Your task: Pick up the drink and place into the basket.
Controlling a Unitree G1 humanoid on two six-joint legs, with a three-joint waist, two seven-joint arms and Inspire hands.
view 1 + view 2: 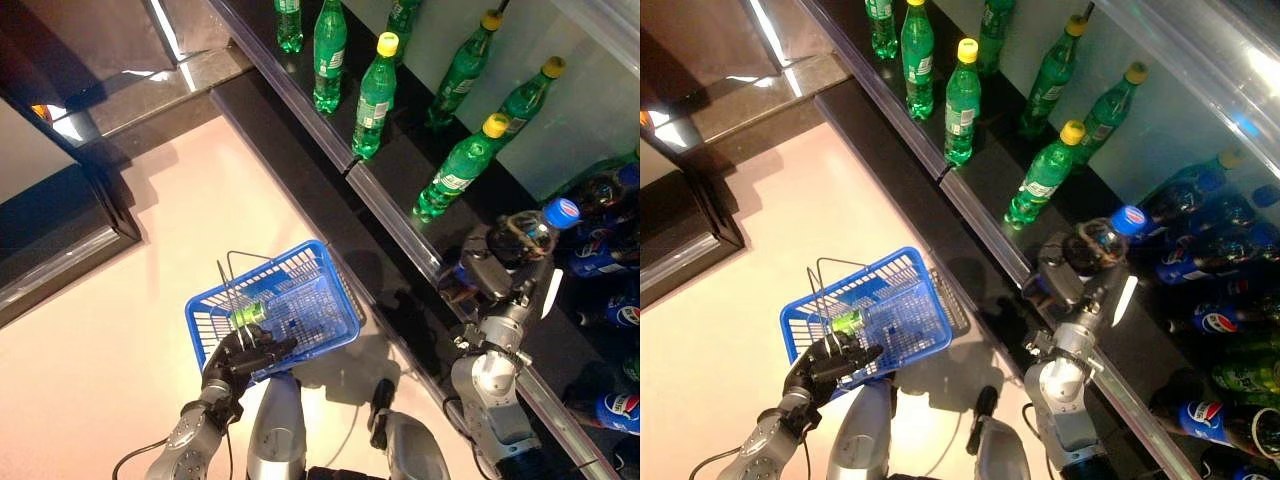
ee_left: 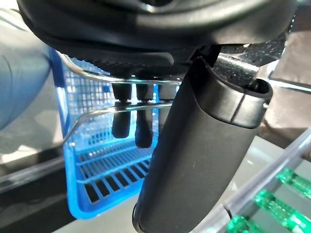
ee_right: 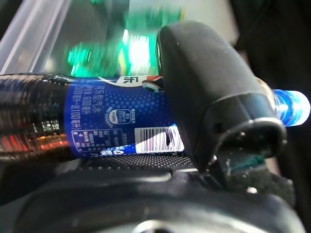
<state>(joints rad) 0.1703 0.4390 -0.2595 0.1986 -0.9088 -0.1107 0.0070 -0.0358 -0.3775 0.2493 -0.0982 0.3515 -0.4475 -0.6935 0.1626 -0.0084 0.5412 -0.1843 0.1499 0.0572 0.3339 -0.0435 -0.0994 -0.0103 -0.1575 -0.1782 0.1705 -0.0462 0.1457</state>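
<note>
Item: dark cola bottle with blue label and blue screw cap (image 3: 97,121). Location: in the right hand (image 1: 500,262), at the shelf edge, well apart from the basket. The right wrist view shows the thumb (image 3: 209,92) curled over the labelled mid-body and the palm pressed against the other side, so the hand is clamped on the bottle; its cap (image 1: 567,211) points toward the shelf's back.

Handling, as judged: a full plastic bottle, fairly heavy for its size, with a smooth, rounded wall that may slip or roll in a loose grasp. The wall gives a little under pressure but should not break. The labelled waist, where the hand now sits, looks the best hold; the neck is narrower and would let the weight swing.

Item: blue plastic mesh shopping basket with grey wire handles (image 1: 330,300). Location: over the pale floor (image 1: 150,280), held by the left hand (image 1: 245,358), whose fingers (image 2: 121,126) hook round the wire handles (image 2: 97,114). A green object (image 1: 248,315) already lies inside, near the handle side.

Item: green plastic bottles with yellow caps (image 1: 375,95), standing in a row on the dark shelf (image 1: 400,170); more blue-labelled bottles (image 1: 615,410) lie further along.
</note>
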